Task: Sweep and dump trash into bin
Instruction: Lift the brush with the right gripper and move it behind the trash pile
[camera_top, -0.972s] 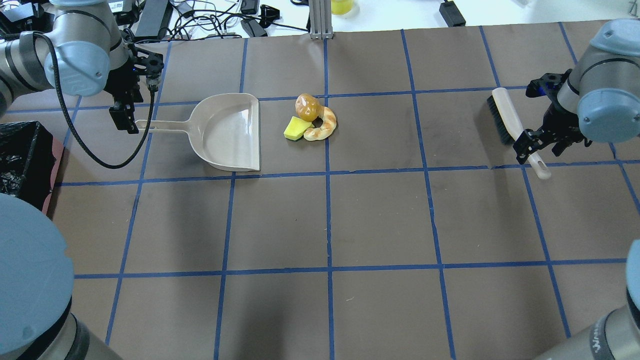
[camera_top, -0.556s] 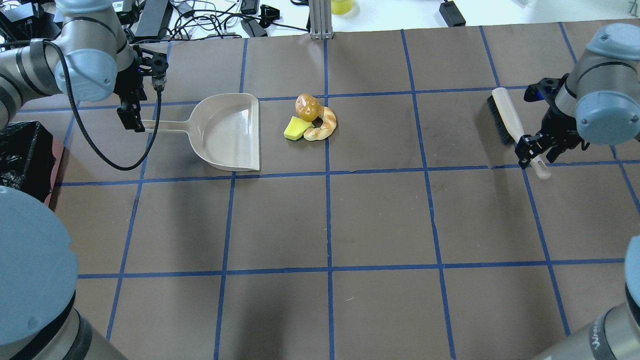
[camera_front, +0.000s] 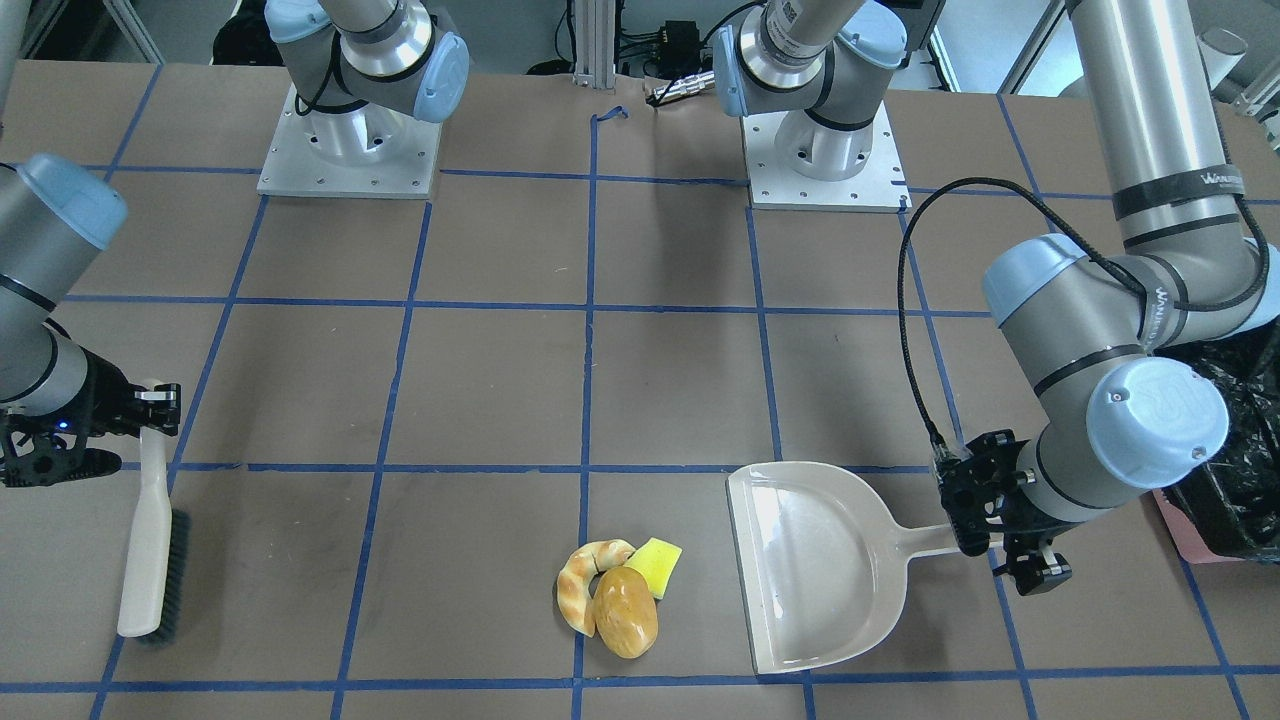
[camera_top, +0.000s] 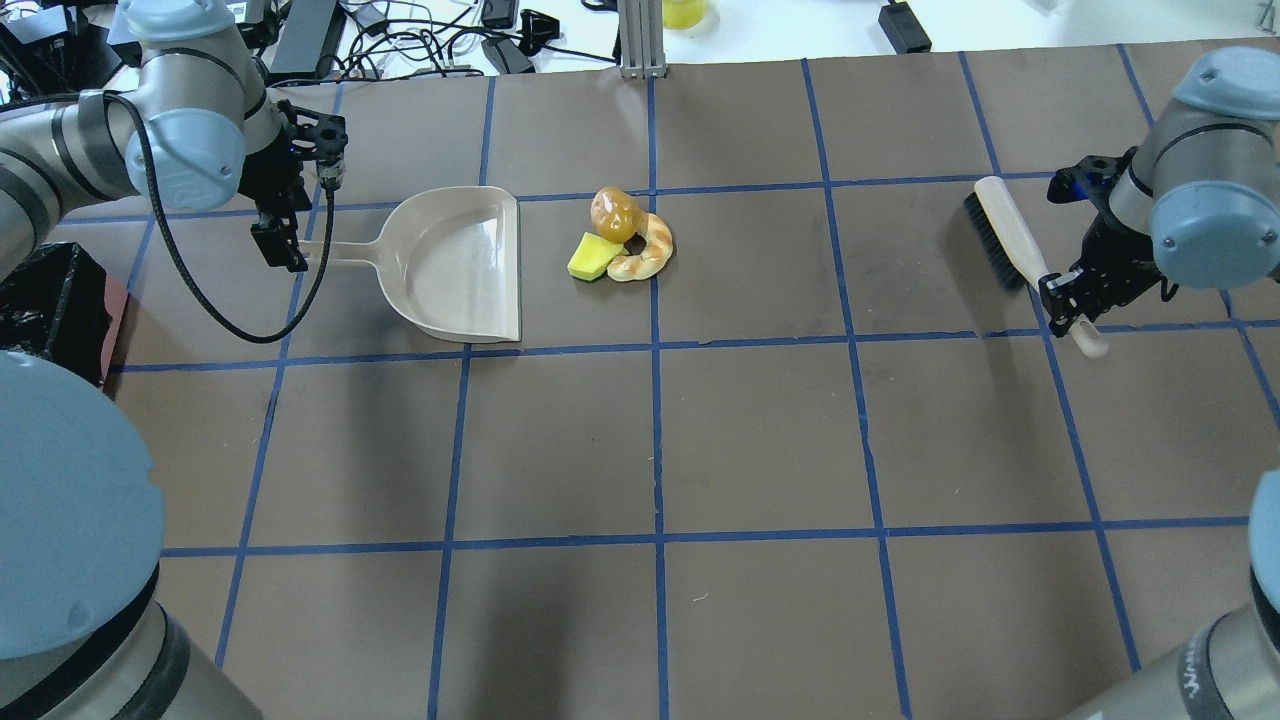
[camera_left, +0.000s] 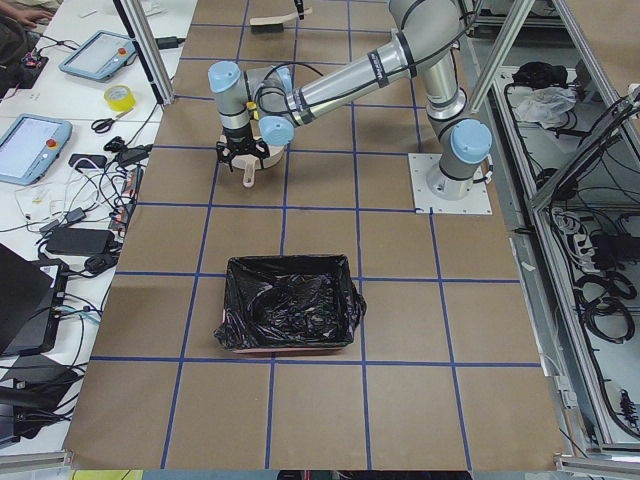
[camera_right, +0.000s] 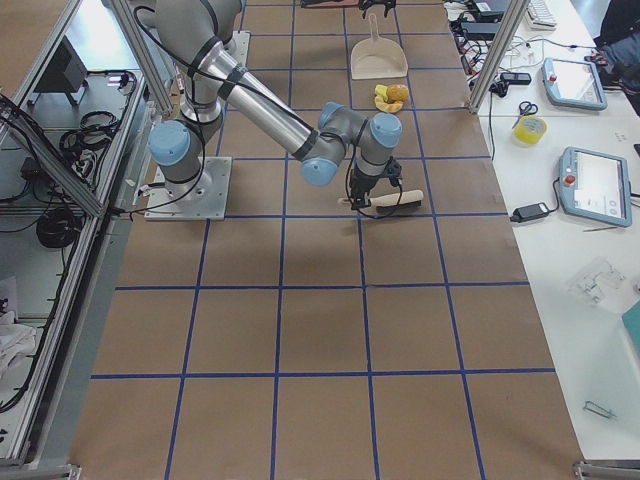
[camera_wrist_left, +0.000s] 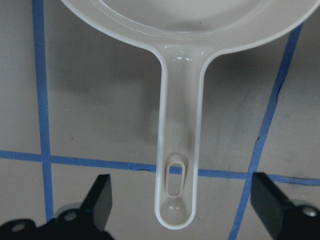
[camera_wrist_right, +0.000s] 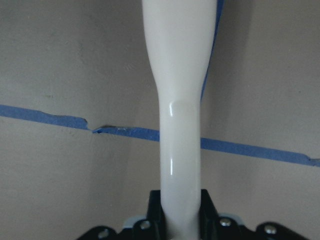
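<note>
Dustpan (camera_top: 460, 265): light, stiff, slick plastic by the look; grasp mid-handle, where left gripper (camera_wrist_left: 186, 202) hovers spread above it; right gripper (camera_wrist_right: 180, 212) clamped on brush (camera_top: 1003, 237) handle.

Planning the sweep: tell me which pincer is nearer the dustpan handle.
Left. The left pincer, open, hovers above the dustpan handle; the right pincer, far across the table, grips the brush.

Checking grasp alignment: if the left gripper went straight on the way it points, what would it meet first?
The dustpan handle, centred beneath the open fingers of the left gripper; fingertips would likely reach the table beside it, depth unclear.
</note>
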